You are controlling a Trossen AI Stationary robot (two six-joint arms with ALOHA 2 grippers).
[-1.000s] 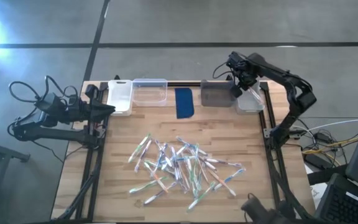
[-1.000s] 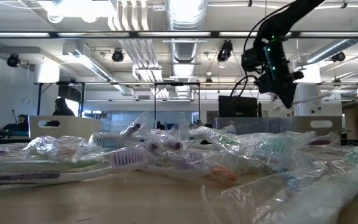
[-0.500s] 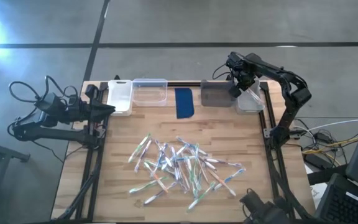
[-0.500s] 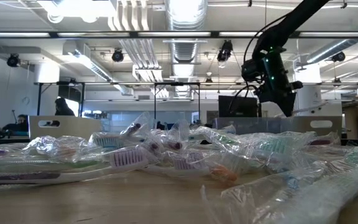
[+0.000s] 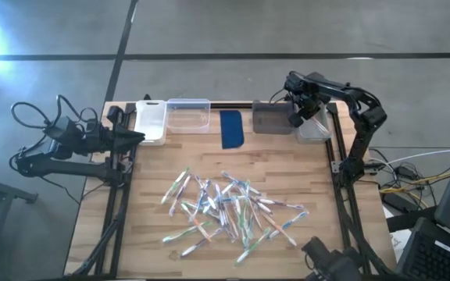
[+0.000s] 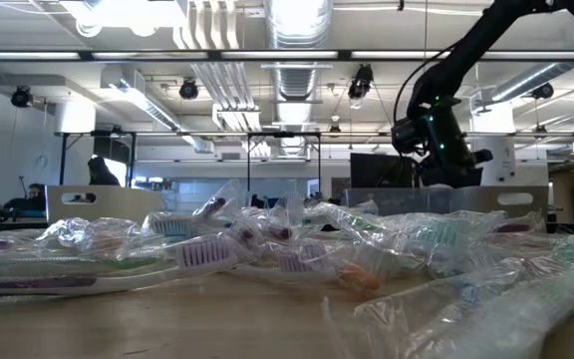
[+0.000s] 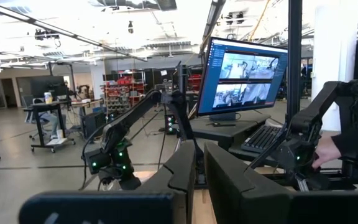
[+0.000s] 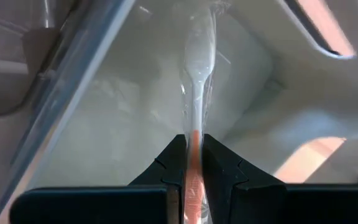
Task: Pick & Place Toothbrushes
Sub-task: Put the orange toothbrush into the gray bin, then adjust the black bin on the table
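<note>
Clearly, one wrapped toothbrush is pinched at its orange handle by the right gripper, hung over the clear bin. Left gripper is parked, nearly closed, empty. Remaining brushes are heaped mid-table. Judged light, stiff, wrapper-slick; mid-handle grip advised.

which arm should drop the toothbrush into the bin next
Right. The right gripper already pinches a wrapped toothbrush directly over the clear bin at the table's far right. The left gripper sits idle by the table's left edge.
</note>
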